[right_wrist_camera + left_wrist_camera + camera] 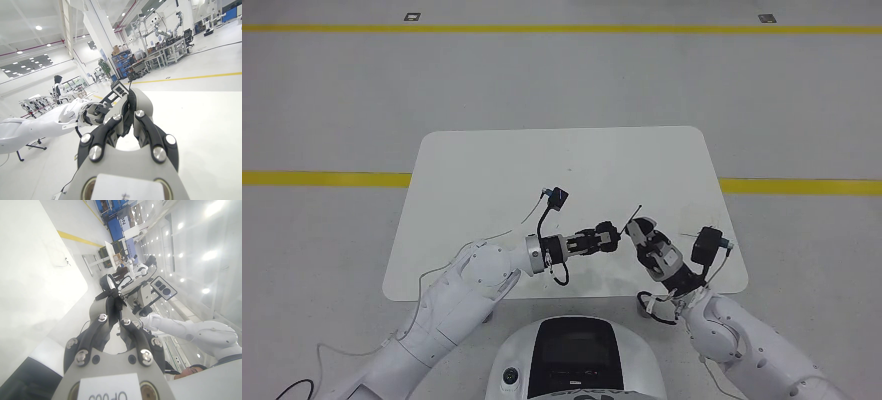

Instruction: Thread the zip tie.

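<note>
Alignment is the governing concern at this step. Left jaws and right jaws stand tip to tip above the near part of the worktop (542, 160). Both appear clenched on the black zip tie (130, 85), whose thin tail rises clear of the right jaws. Which end carries the head cannot be told. Judgement: hold one end steady, bring the tail square to the head's slot, and advance slowly without twisting the strap. A slight skew would likely make it miss.

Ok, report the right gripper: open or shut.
Shut. The right gripper has its fingers pressed together on the zip tie, whose thin black end sticks out past them.
</note>
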